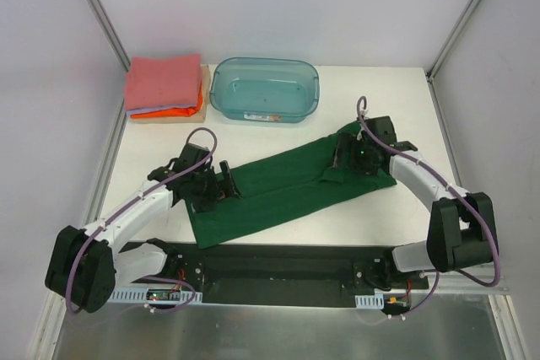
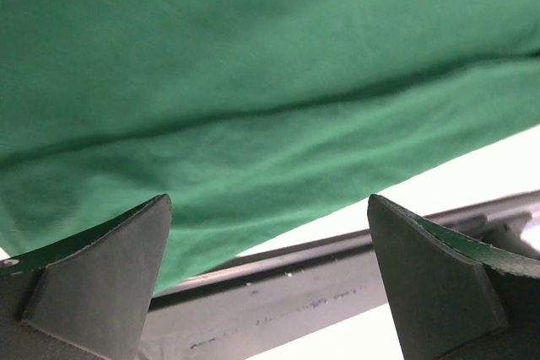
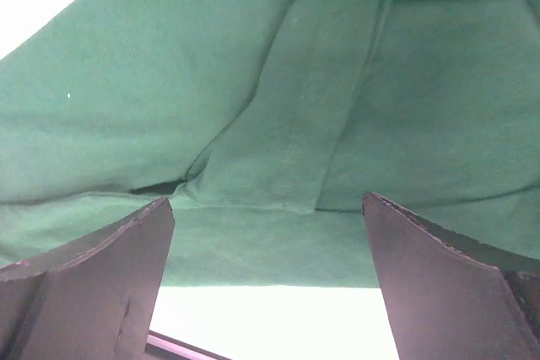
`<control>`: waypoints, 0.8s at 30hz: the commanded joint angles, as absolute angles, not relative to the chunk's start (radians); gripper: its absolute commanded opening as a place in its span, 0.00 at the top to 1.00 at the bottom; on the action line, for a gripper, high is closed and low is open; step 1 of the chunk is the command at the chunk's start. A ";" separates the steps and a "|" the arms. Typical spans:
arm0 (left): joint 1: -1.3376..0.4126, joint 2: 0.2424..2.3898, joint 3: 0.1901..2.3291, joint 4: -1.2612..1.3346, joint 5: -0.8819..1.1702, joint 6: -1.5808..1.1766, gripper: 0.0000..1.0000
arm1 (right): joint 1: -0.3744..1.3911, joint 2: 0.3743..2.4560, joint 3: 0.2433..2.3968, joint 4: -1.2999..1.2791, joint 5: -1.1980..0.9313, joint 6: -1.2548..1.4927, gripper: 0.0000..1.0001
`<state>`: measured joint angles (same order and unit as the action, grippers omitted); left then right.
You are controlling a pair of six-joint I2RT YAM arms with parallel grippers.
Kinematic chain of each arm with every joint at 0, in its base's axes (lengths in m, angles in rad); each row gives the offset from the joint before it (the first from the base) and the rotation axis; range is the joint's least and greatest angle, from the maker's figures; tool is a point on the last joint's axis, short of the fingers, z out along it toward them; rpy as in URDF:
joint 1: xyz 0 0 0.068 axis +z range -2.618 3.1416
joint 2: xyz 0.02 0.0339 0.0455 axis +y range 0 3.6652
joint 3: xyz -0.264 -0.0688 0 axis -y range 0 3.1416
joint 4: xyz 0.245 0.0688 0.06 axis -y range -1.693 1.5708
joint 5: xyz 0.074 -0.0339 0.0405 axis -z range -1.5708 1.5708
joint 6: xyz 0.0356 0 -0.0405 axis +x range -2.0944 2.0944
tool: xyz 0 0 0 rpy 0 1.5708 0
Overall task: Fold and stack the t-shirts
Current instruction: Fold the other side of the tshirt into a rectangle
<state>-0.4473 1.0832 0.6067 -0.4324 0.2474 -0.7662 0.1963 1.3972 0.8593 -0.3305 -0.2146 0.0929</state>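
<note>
Both the left pincer (image 1: 226, 181) and right pincer (image 1: 344, 156) stand wide apart, gripping nothing, low over one dark green t-shirt (image 1: 287, 187) spread across the table (image 1: 405, 208). Three folded t-shirts (image 1: 164, 86) sit stacked at the far left, beside one teal bin (image 1: 308, 94).

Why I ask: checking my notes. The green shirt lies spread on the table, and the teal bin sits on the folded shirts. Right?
No. The top external view shows the teal bin on the table beside the folded shirts, not on them. The green shirt does lie spread on the table.
</note>
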 commanded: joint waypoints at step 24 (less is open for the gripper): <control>-0.310 1.180 0.591 -0.511 0.155 -0.703 0.01 | 0.456 1.706 1.178 -0.301 -0.205 0.173 0.04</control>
